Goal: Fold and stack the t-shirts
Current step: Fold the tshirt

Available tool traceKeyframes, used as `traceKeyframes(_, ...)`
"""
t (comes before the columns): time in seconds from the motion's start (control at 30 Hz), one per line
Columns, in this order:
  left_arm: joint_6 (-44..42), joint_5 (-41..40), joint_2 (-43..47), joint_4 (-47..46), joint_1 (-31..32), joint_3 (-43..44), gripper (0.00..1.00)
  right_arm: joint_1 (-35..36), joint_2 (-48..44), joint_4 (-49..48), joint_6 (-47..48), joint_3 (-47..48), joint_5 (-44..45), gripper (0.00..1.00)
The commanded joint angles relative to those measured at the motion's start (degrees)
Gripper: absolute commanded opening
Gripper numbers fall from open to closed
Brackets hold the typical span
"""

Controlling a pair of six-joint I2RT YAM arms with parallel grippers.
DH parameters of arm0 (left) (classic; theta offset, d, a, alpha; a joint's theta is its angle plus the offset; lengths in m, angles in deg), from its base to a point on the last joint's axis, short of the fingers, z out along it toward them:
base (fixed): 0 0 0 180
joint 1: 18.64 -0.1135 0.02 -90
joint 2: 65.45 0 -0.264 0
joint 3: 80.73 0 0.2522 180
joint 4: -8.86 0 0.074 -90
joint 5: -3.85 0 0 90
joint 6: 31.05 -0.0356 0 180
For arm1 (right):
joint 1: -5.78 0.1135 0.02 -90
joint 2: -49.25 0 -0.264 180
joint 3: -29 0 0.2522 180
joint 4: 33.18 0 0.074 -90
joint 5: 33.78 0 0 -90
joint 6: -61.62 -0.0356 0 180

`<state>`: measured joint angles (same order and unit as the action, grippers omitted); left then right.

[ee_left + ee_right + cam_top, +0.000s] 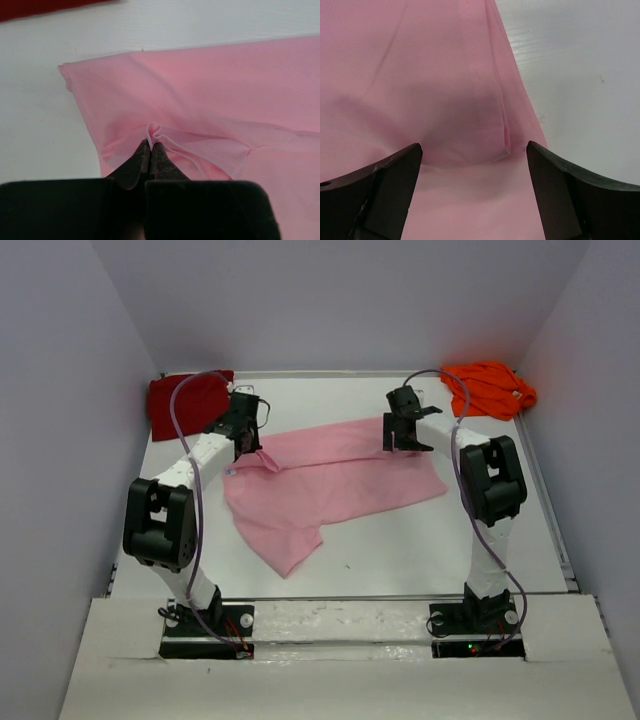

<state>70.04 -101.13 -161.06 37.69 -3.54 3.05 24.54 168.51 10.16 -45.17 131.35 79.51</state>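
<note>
— Between the tips of our left tool (149, 144) sits a small pucker of the light pink t-shirt (225, 85); the jaws are pressed together on it.

— And our right tool (473, 147)?

— Spread wide and holding nothing. Pink cloth lies beneath it, and a seamed edge runs straight ahead, nearer its right finger. Bare desk (580, 60) begins just to that side.

— Which way does the shirt lie from us?

— Its long axis runs from one tool across to the other, and most of the cloth trails behind both, back toward our bases. We judge the right tool must close on that edge before we can lift together.

— What do the wrist views miss?

— Only the top view shows the bright orange t-shirt (490, 388), beyond and outside the right tool. It also shows the dark red t-shirt (188, 400) whole, beyond and outside the left; our left wrist catches just a sliver of it. Both lie apart from the pink one. The pinch itself shows clearly only at the left wrist.
</note>
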Motion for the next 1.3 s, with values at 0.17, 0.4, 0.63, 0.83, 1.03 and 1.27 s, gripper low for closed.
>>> traceKeyframes(0.17,0.9,0.0,4.5,0.9,4.5,-2.4,0.0,0.4,-5.8,-0.9,1.0,1.6,-0.9,0.91)
traceKeyframes(0.4,1.7,0.3,6.6,2.8,5.3,-4.5,0.0,0.4,-6.0,-0.9,1.4,2.3,-1.0,0.91)
traceKeyframes(0.63,3.0,-0.5,10.3,7.2,5.4,-6.0,0.0,0.9,-6.1,-0.9,1.5,2.7,-1.1,0.91)
traceKeyframes(0.83,5.1,2.8,12.7,10.5,7.1,-7.5,0.15,0.9,-5.4,-0.9,1.5,3.2,-1.6,0.91)
traceKeyframes(1.03,6.9,5.1,17.6,10.9,7.8,-10.9,0.85,0.9,-5.4,-1.1,1.4,3.2,-1.8,0.91)
traceKeyframes(1.27,7.3,2.2,21.8,11.5,7.9,-11.0,0.88,2.0,-5.7,-1.3,1.2,2.7,-1.8,0.91)
